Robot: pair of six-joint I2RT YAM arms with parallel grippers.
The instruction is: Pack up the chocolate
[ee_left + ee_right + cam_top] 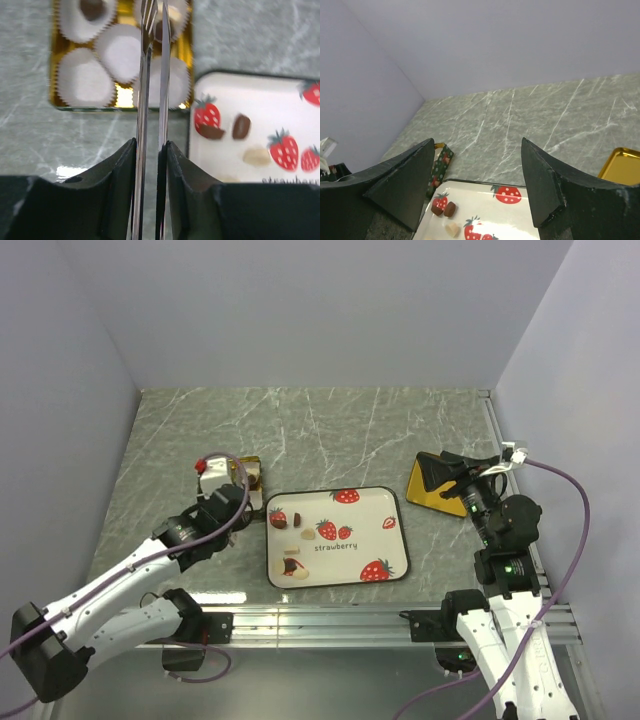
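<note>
top: chocolate (277, 518) sat at the tray (360, 530) left end, just right of left gripper (232, 502); left arm nearer.
left wrist: jaws pinched on tweezers (144, 90), tips over tin (186, 50), pieces off to the right.
right wrist: right gripper (477, 145) spread wide, empty, farther off.

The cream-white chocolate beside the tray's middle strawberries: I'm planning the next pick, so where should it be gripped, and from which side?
Probably from straight above, pinching across its short width. The cream-white chocolate lies flat on the tray, a low oval with bare tray all round, so its long sides are free. The tweezers in the left gripper suit it.
</note>
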